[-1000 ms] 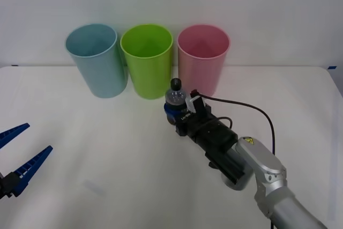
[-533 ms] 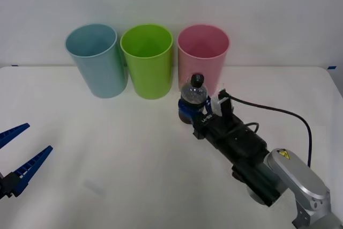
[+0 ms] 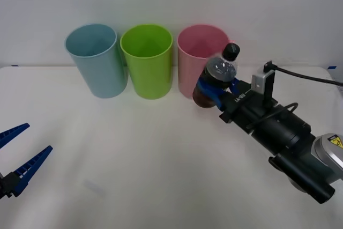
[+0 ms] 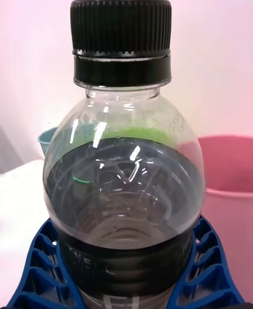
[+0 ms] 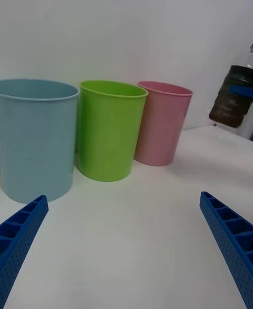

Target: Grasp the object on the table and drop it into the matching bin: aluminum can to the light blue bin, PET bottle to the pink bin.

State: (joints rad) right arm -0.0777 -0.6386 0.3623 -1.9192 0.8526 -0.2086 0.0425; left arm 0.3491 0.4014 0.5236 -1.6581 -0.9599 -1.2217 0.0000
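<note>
Blue ribbed fingers of the left claw [image 3: 16, 156] sit spread wide and well above the near left of the white counter [image 3: 134, 159], holding nothing; farther in, the right claw [image 3: 217, 87] grips the PET bottle [image 3: 217, 76] tight around its dark middle, up off the counter and tipped, just in front of the pink bin [image 3: 202, 52]; the carry step looks nearly done; next the bottle must go up and over the pink rim, then the fingers let go; the green bin [image 3: 147, 60] and light blue bin [image 3: 96, 60] stand beside it.
</note>
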